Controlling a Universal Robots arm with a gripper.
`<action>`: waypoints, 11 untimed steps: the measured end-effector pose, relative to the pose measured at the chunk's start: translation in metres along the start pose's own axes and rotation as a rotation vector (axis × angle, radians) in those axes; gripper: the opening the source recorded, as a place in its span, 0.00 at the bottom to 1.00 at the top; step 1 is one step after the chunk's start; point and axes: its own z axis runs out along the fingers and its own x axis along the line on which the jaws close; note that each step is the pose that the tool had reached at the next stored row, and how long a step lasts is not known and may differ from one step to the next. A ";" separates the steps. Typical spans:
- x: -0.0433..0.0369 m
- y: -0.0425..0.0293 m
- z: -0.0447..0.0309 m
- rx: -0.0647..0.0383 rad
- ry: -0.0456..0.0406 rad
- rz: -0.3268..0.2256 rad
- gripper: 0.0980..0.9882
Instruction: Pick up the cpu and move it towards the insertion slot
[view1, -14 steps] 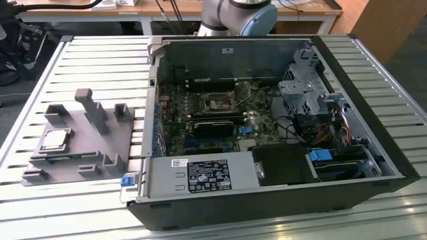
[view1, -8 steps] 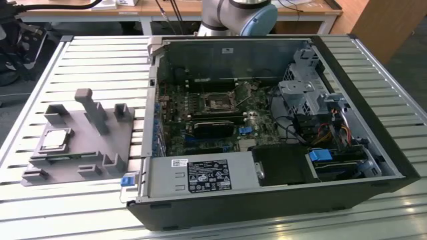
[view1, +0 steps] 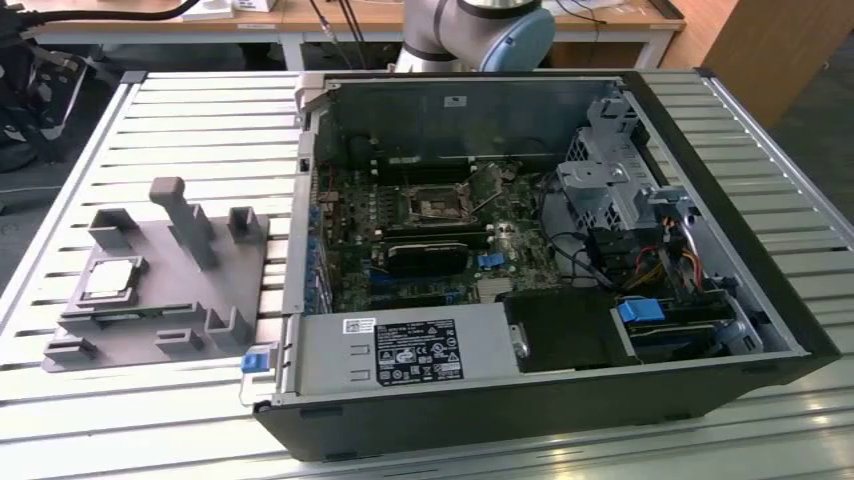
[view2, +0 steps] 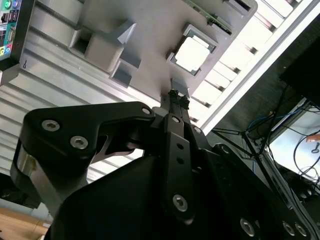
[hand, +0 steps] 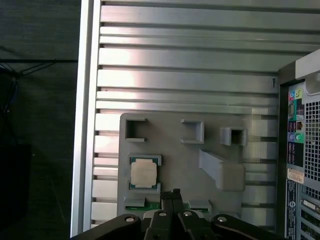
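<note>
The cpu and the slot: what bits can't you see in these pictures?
Exterior view: slot is too small to show its single pins.
First wrist view: cpu underside is hidden against the tray.
First wrist view: part of the tray is covered by the gripper.
Exterior view: arm is cut off by the top edge.

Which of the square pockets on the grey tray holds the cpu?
The pocket nearest the hand in the first wrist view: the cpu lies flat inside; the others are empty.
</note>
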 end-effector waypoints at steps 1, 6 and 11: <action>0.0007 0.0001 0.0001 0.000 0.0000 0.000 0.01; 0.0039 0.0001 0.0011 0.000 0.0000 0.000 0.01; 0.0064 0.0000 0.0026 0.000 -0.0001 0.000 0.01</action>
